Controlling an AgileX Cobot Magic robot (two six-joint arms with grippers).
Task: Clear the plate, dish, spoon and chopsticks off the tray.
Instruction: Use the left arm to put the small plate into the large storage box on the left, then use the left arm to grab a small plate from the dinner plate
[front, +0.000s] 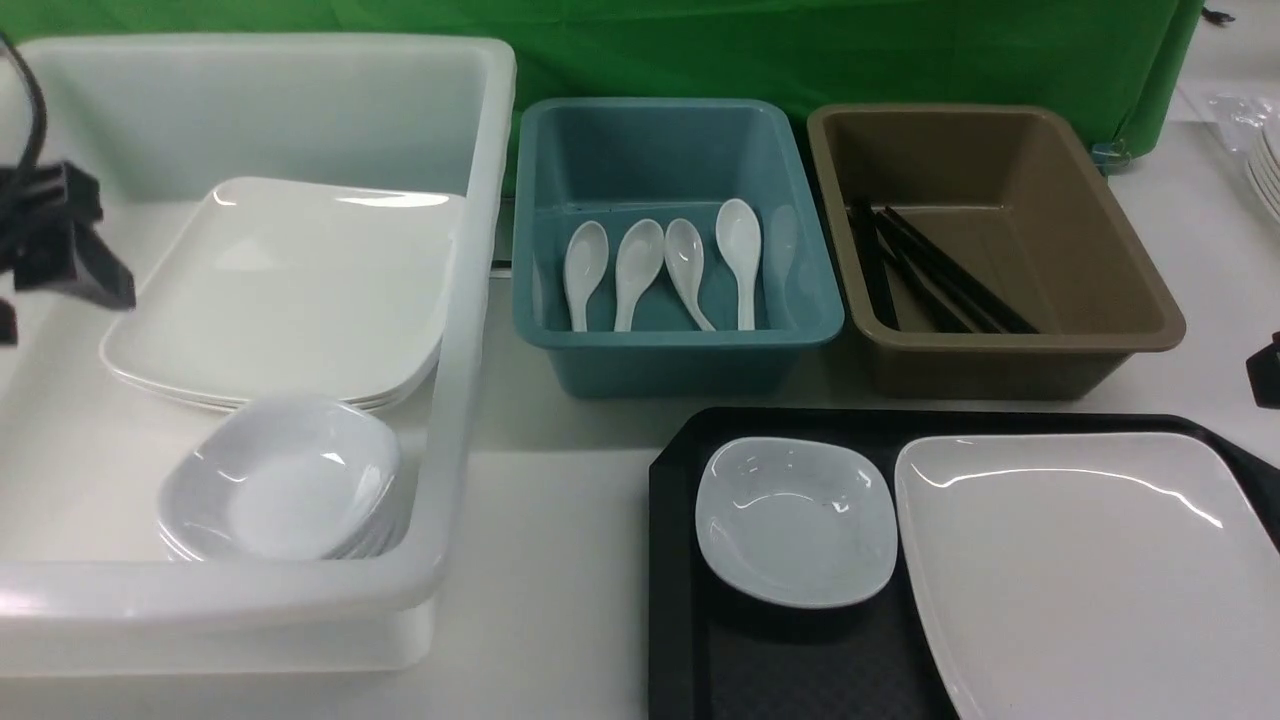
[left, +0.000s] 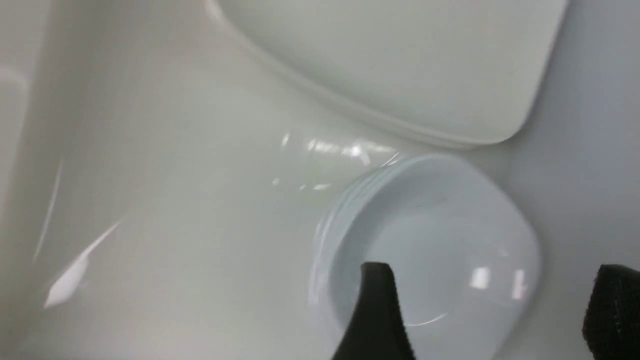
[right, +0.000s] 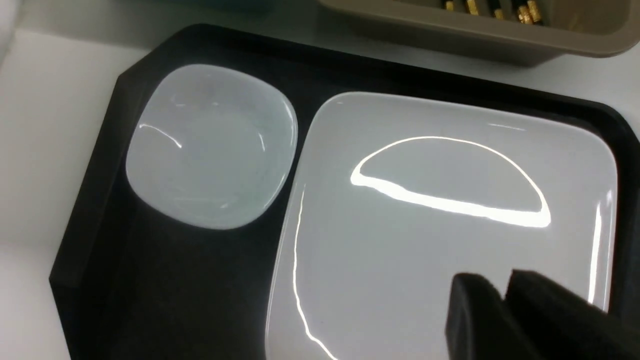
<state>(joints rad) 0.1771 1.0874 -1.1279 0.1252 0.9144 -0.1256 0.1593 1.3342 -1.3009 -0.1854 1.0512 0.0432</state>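
Sitting on the tray (front: 680, 620) were the dish (front: 795, 520), at its left end, and the plate (front: 1090, 570), filling its right. Right claw (right: 495, 280) hung clenched, empty, over the plate; left claw (left: 492, 270), released, was well off the tray. Risk: the plate's glossy, shallow edge slipping a pinch.

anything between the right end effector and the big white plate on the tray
Nothing visible. The right end effector sits over the large glossy white square-ish plate, whose surface is bare. The small deep white dish lies beside it on the black plastic tray, not overlapping.
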